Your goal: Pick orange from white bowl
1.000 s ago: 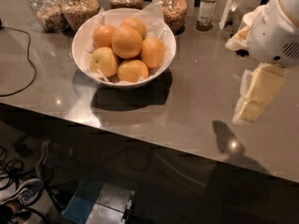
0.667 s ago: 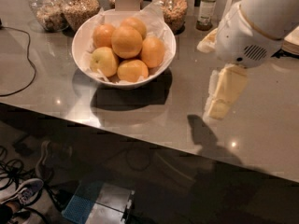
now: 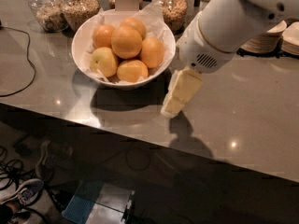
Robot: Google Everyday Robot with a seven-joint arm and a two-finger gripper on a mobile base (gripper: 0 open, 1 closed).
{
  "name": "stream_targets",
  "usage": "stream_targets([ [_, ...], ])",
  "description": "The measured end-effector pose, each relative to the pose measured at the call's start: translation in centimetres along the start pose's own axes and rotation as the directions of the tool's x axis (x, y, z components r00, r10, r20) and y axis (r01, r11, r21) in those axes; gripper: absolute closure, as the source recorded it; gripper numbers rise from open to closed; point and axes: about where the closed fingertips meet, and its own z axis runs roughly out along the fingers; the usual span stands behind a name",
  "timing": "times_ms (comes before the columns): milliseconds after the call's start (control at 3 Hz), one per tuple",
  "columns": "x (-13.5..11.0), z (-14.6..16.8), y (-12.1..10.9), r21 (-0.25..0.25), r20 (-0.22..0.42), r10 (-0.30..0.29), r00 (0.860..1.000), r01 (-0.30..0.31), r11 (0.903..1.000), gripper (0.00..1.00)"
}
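Observation:
The white bowl (image 3: 88, 65) stands on the grey counter at upper left, lined with crinkled white paper and heaped with several fruits. The orange (image 3: 126, 41) is the large deep-orange one on top of the pile. A paler yellowish fruit (image 3: 104, 61) lies at the front left of the bowl. My gripper (image 3: 180, 93) hangs from the white arm just right of the bowl's rim, above the counter, cream-coloured fingers pointing down-left. It holds nothing that I can see.
Glass jars (image 3: 80, 8) of grains and nuts stand behind the bowl. A stack of small white dishes (image 3: 266, 38) sits at the far right. A black cable (image 3: 21, 73) runs along the counter's left side. The counter's front edge crosses below the gripper.
The arm and gripper have swung left from the right side of the counter to just beside the bowl. The bowl and fruits have not moved.

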Motion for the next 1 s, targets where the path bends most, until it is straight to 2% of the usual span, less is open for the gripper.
stream_targets([
  [333, -2.3, 1.6, -1.1, 0.043, 0.037, 0.044, 0.998, -0.046, 0.9980, 0.00],
  [667, -8.3, 3.8, -2.1, 0.049, 0.098, 0.020, 0.995, -0.025, 0.9985, 0.00],
  [1000, -8.3, 3.8, -2.1, 0.049, 0.098, 0.020, 0.995, -0.025, 0.9985, 0.00],
])
